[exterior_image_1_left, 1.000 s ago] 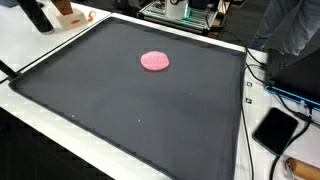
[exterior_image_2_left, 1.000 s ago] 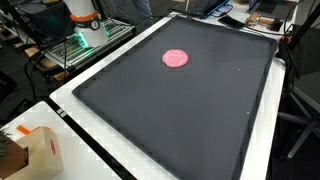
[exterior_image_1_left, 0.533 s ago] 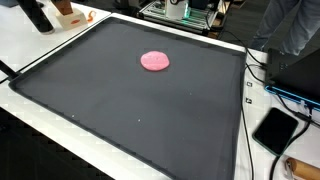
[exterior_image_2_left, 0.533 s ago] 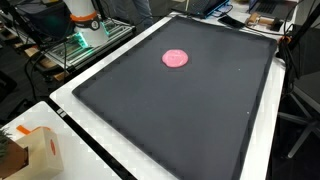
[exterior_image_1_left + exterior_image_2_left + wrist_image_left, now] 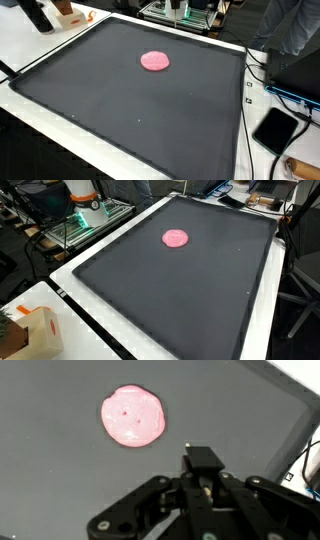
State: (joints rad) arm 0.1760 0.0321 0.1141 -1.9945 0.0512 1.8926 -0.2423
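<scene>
My hand [image 5: 205, 485] hovered above the black mat [image 5: 120, 110], just short of the flat pink disc [image 5: 133, 415]; its fingers stood narrow; I judged this the approach, calling next for centring over the disc.

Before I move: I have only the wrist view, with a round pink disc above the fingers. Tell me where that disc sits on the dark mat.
Observer: In both exterior views the round flat pink disc lies well inside the black rectangular mat, apart from every edge.
Operator: Now report what lies past the mat's edges.
Observer: A flat black rectangular device lies just off one side of the mat, with cables near it.
Operator: Check the other end too.
Observer: A small brown cardboard box stands on the white table beyond a mat corner.
</scene>
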